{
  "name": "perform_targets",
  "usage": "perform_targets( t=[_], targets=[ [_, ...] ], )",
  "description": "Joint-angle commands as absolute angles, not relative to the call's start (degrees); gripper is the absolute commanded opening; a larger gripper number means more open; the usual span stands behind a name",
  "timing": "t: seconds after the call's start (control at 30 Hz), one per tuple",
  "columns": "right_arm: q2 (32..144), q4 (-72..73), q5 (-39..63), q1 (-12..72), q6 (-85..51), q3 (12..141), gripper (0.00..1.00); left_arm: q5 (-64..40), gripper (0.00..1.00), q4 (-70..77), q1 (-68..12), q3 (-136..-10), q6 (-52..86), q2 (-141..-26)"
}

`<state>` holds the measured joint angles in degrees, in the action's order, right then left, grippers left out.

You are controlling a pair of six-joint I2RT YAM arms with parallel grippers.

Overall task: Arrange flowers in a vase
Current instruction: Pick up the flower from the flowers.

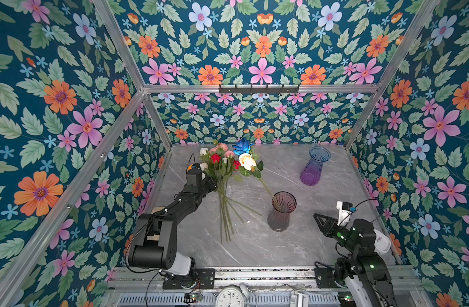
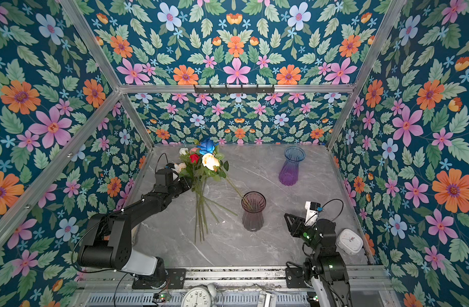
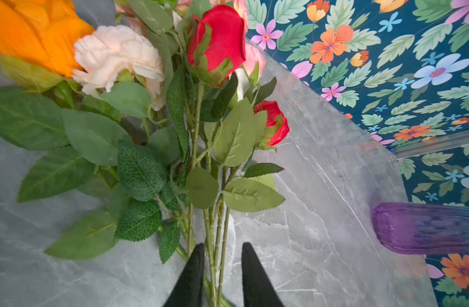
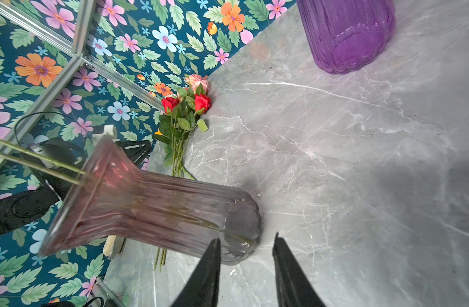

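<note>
A grey marble counter (image 1: 254,247) sits inside a booth lined with flowered wallpaper (image 1: 262,53). A bunch of artificial roses (image 1: 219,165) lies at the far left of the counter, with the heads toward the far wall and the bare stems fanning toward the near edge. The left tool (image 3: 221,245) reaches in from the left and hovers above several stems just below the leaves. Its jaws are narrow, neither finger against a stem.

2 more flowers, a blue rose (image 1: 242,146) and a white rose (image 1: 247,160), lean to the far left from a smoky pink vase (image 1: 281,212). This vase stands upright mid-counter with their stems inside it. The right tool (image 4: 246,238) hovers near the vase's base, to its right, jaws narrowly apart and holding nothing. A blue-to-purple vase (image 1: 314,166) stands upright at the far right.
</note>
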<state>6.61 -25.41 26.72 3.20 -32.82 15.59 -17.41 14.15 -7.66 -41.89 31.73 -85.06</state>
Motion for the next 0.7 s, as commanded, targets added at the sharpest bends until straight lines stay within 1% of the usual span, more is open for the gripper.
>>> perform_targets(
  t=[0.0, 0.07, 0.2, 0.3, 0.53, 0.67],
  targets=[
    [2.6, -29.8, 28.8, 3.6, -33.3, 15.2, 0.34, -22.1, 0.32, 17.7, -7.6, -40.0, 32.6, -84.8],
    [0.1, -30.8, 27.5, 4.3, -33.3, 15.1, 0.35, -24.0, 0.33, 21.7, -7.6, -36.9, 34.0, -84.2],
    [2.9, -28.5, 26.4, 4.4, -33.7, 14.0, 0.4, -23.6, 0.33, 22.3, -7.9, -33.8, 33.6, -82.8],
    [3.5, -27.8, 26.5, 4.4, -33.8, 13.8, 0.41, -23.2, 0.33, 21.9, -7.8, -33.1, 33.2, -82.2],
    [2.8, -27.9, 26.8, 4.4, -33.8, 13.7, 0.41, -23.1, 0.25, 21.8, -7.1, -35.4, 34.8, -84.0],
    [2.5, -28.1, 27.0, 4.4, -33.8, 13.6, 0.42, -26.4, 0.21, 25.7, -4.9, -37.0, 36.3, -87.0]
  ],
)
